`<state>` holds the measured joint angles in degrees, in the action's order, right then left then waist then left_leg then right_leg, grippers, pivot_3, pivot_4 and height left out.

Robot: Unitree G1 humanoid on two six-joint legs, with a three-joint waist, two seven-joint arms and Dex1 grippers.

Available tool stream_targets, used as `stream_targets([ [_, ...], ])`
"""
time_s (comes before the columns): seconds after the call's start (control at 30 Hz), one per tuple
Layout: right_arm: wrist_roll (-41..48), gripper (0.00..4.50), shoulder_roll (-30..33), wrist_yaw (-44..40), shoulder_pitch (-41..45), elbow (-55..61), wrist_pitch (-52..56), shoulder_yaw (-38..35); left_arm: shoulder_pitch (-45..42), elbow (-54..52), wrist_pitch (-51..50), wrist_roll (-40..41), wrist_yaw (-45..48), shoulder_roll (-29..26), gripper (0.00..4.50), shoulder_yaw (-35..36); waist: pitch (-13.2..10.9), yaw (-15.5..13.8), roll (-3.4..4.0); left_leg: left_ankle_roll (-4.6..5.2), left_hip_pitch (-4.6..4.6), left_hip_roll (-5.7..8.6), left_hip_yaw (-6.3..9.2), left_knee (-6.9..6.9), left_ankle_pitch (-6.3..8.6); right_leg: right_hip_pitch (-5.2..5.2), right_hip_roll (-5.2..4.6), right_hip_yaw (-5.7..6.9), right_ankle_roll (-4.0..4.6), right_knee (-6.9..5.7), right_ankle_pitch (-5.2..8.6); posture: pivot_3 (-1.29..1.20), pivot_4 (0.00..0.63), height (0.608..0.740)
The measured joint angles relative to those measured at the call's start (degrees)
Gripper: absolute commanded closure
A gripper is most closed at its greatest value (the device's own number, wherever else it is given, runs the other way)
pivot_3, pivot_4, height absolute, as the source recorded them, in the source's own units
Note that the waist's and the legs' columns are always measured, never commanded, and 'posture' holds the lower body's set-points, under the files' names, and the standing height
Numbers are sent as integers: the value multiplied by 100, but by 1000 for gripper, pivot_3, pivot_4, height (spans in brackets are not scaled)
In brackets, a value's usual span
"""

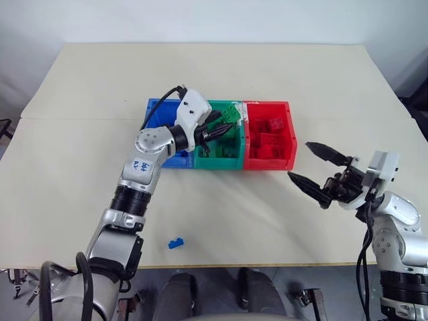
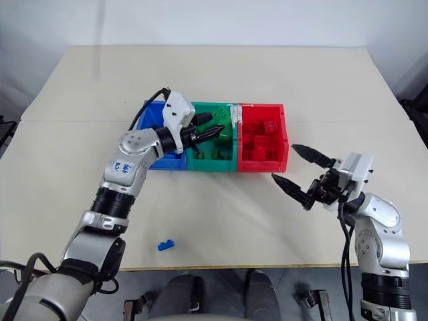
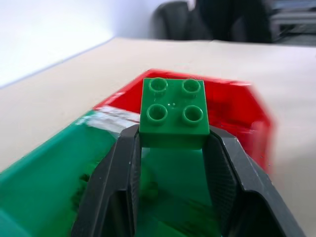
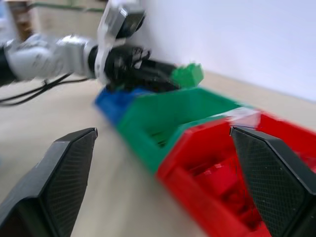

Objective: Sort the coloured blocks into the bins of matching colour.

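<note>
Left wrist view showed the left gripper [image 3: 173,143] with jaws clamped on the green block [image 3: 173,108], held above the green bin [image 1: 217,159], likely for dropping. Right gripper [image 1: 314,170] hovered over the bench [image 1: 80,167], jaws wide and empty. One blue block [image 1: 176,243] lay unsorted.

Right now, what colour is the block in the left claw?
Green: the block held in the left claw shows best in the left wrist view.

Beige table [image 1: 221,80] before me bears the joined bins [image 1: 267,164]; one blue block [image 1: 176,243] lies near its front edge.
</note>
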<state>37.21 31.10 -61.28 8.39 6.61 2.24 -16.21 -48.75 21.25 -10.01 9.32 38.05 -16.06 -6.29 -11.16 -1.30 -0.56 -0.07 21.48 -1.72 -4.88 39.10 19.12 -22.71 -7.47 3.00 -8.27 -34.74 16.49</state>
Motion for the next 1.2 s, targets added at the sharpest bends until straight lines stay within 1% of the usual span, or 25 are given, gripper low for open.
stream_targets([
  [0.03,0,0,0,82,-6,1,-1,-60,-25,91,40,-57,-65,-3,3052,11,0,6,0,3,0,0,-2,-1,2,0,0,0,-1,3,0,0,150,740],
  [0.1,-14,0,1,118,-203,23,-69,-140,-45,282,54,-111,-92,26,2334,19,0,-13,0,5,3,0,-1,-1,3,0,0,0,-2,5,-1,0,150,740],
  [0.2,-32,0,1,84,-292,19,-119,-172,-13,223,20,-79,22,-38,1466,84,0,-10,0,5,3,0,-4,2,3,1,-1,-2,-8,7,-4,0,150,740],
  [0.27,-43,0,4,51,-276,-2,-165,-177,58,84,-2,-22,195,-48,898,82,0,-6,0,5,3,0,-4,2,3,1,0,-2,-8,6,-4,0,150,740],
  [0.37,-80,0,18,-106,-119,-125,-238,-155,356,-434,-61,64,477,-177,14,77,0,11,0,5,2,-2,-4,2,3,0,1,-3,-8,6,-4,0,150,740],
  [0.5,-87,0,77,-401,183,-411,-250,-83,990,-1263,-196,290,910,-773,14,213,0,112,1,4,-1,-7,-5,0,2,0,2,-6,-7,1,-4,0,150,740],
  [0.63,-129,0,138,-816,429,-674,-253,90,1885,-2005,-258,647,1344,-1540,14,696,0,166,1,4,-4,-9,-4,-2,3,0,1,-10,-6,0,-3,0,150,740],
  [0.7,-148,0,172,-1068,495,-744,-257,228,2473,-2264,-102,822,1542,-1884,14,1100,0,176,1,4,-4,-13,-5,-2,3,-2,0,-10,-4,-1,-2,0,150,740],
  [0.77,-189,0,189,-1331,539,-832,-281,354,3069,-2431,161,1052,1737,-2051,14,1578,-1,165,1,5,-4,-14,-5,-2,5,-1,-4,-9,-4,1,-2,0,150,740],
  [0.83,-247,0,223,-1641,583,-892,-365,531,3894,-2524,506,1301,2065,-2266,14,2141,-1,170,1,8,-5,-17,-5,-3,9,-2,-11,-9,-3,0,-2,0,150,740],
  [0.9,-320,0,364,-1966,522,-937,-465,675,4808,-2440,809,1365,2397,-2531,14,2661,-2,192,3,12,-6,-30,-6,-3,20,-4,-13,-9,1,1,1,0,150,740],
  [0.97,-331,0,432,-2197,499,-1029,-471,723,5336,-2314,992,1412,2560,-2602,14,3067,-2,148,3,16,-6,-31,-5,-3,23,-3,-21,-5,2,2,1,0,150,740],
  [1.03,-328,0,435,-2356,534,-1047,-471,780,5660,-2295,1083,1480,2664,-2674,14,3317,-2,126,3,21,-6,-26,0,-3,29,-3,-34,-1,2,18,1,0,150,740],
  [1.1,-328,0,447,-2462,552,-1071,-472,851,5859,-2276,1186,1554,2752,-2726,14,3523,-2,127,3,23,-11,-23,33,-3,34,-3,-48,1,2,19,1,0,150,740],
  [1.2,-331,0,464,-2544,561,-1118,-474,904,6119,-2252,1285,1724,2890,-2744,14,3823,-2,170,4,21,-17,-21,32,-4,44,-3,-54,3,2,16,1,0,150,740],
])
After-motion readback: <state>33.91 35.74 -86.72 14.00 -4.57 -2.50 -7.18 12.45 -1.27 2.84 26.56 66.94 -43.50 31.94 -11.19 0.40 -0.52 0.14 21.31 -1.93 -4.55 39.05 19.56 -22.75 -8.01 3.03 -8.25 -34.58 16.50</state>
